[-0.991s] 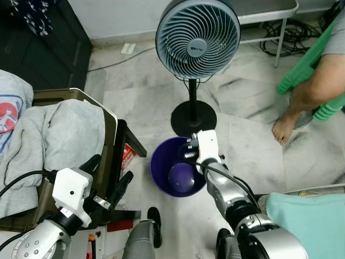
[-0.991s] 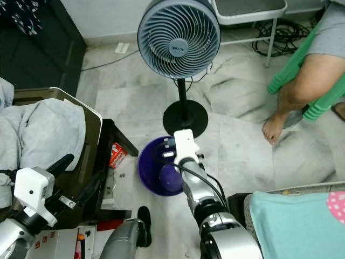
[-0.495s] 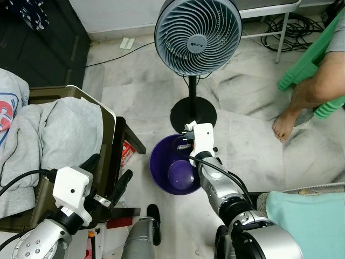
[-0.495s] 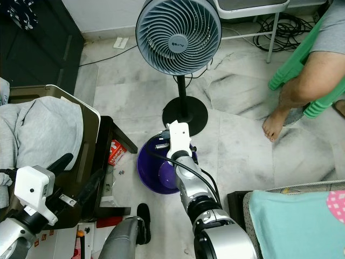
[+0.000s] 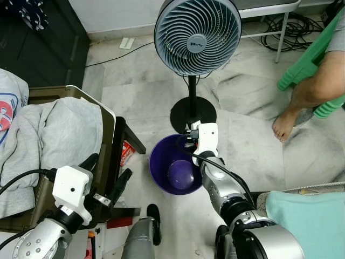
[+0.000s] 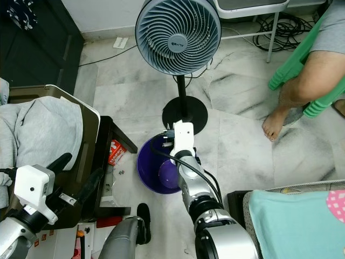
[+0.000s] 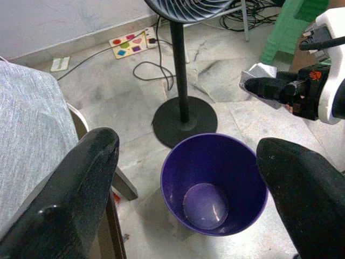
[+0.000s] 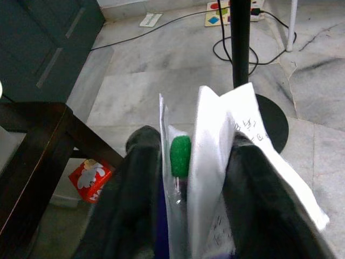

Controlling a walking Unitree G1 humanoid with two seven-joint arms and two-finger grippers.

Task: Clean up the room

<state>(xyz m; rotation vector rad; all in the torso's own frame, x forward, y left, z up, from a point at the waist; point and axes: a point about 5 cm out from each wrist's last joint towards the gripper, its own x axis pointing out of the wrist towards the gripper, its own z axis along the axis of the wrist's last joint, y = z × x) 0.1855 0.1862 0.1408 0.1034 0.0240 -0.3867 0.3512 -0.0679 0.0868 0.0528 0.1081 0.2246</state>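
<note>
Your right hand [image 8: 186, 178] pinches light, floppy paper scraps [image 8: 215, 145] over the purple bin [image 5: 175, 172]; grip their middle, they slip easily. Your left hand [image 7: 188, 178] hangs spread.

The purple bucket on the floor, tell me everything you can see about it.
The purple bucket is round, glossy, plastic-looking, tapering to a paler flat bottom. It stands upright and open on the marble floor, beside the fan's black base. Nothing shows inside. The right gripper, shut on folded paper, is above its far rim.
</note>
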